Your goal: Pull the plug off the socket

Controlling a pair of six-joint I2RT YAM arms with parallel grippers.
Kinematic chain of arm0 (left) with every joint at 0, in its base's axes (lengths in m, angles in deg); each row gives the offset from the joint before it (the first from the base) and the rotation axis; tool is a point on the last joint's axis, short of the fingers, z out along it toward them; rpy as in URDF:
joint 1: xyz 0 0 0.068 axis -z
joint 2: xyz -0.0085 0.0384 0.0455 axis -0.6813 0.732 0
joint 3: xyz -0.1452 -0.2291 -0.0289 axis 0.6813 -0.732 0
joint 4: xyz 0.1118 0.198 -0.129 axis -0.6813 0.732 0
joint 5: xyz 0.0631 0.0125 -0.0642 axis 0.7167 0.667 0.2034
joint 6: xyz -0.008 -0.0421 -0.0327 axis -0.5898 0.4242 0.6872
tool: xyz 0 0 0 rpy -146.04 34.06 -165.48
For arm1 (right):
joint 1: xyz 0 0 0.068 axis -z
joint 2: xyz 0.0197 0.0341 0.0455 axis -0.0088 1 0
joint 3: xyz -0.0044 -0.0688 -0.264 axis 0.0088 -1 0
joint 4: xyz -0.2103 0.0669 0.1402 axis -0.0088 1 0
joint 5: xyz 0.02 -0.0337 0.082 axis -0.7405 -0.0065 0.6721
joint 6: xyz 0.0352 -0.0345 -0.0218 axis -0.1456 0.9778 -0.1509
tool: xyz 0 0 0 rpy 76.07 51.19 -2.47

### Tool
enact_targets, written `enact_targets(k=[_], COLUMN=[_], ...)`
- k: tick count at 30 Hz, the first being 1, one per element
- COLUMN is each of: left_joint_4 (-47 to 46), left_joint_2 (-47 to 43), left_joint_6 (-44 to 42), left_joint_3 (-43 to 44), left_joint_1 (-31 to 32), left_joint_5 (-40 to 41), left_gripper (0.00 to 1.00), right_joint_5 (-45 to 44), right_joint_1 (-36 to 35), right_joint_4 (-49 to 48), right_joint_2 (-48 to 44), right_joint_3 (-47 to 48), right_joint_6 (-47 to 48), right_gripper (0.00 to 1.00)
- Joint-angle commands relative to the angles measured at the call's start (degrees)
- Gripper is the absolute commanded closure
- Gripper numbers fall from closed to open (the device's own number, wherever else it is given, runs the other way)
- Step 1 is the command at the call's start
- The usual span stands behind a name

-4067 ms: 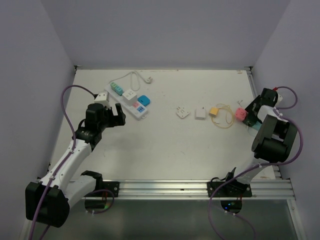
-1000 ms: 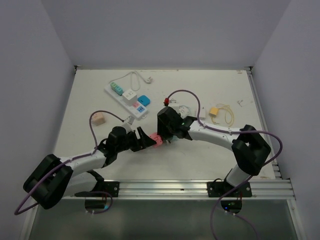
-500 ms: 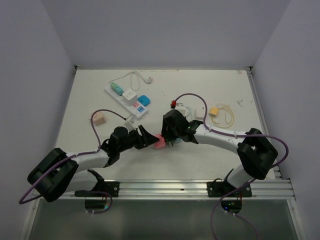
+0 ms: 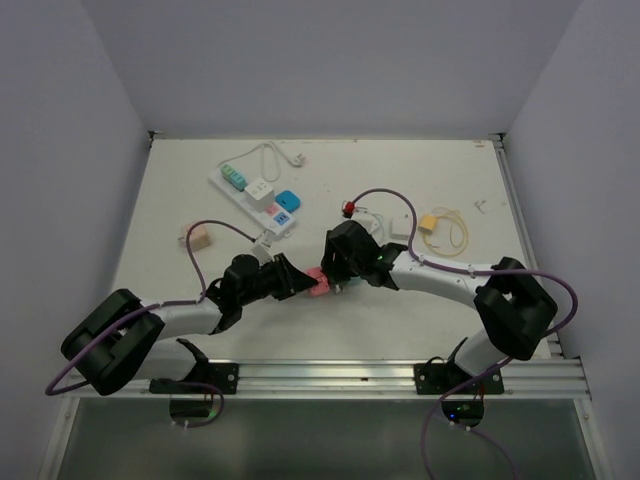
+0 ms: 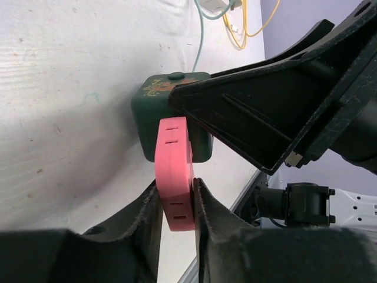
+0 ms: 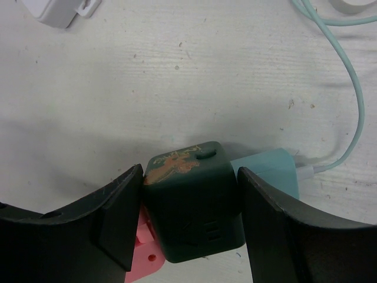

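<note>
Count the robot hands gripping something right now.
2. The left hand pinches the flat pink plastic plug; the right hand clamps the dark green plastic cube adapter that touches that plug.

Smooth pink plastic plug (image 5: 174, 171), matt green cube (image 6: 193, 212), grainy white table (image 6: 177, 76)

Left arm, yours: low over table, reaching from near-left base toward centre, forearm running rightward. Left gripper (image 4: 297, 283) points right; fingers (image 5: 147, 218) pressed against both flat sides of pink piece (image 5: 172, 159).

Right arm, yours: elbow out at near right, forearm reaching leftward toward centre. Right gripper (image 4: 335, 272) points left; fingers (image 6: 112, 224) flank dark green cube (image 6: 191, 212), contact on both sides.

Both grippers meet tip to tip at mid-table.
</note>
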Motion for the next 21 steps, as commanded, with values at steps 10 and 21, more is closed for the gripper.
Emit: enact_targets(k=[10,21], left_joint_4=[-3.88,-4.32], left_joint_2=[-1.99,-6.73], left_joint_6=[1.59,4.05], left_joint_3=[-1.91,-5.33], left_joint_1=[0.34,0.43], left_joint_5=[2.13,1.86], left_gripper=[1.0,1.0], right_joint_5=[-5.31,-13.65], right_joint_1=[1.2,3.48], right_joint_4=[-5.16,-2.27], right_joint_2=[-2.94,-2.86], right_joint_3=[-3.84,-6.3], right_joint_6=[-0.6,1.33], right_gripper=[1.0,1.0])
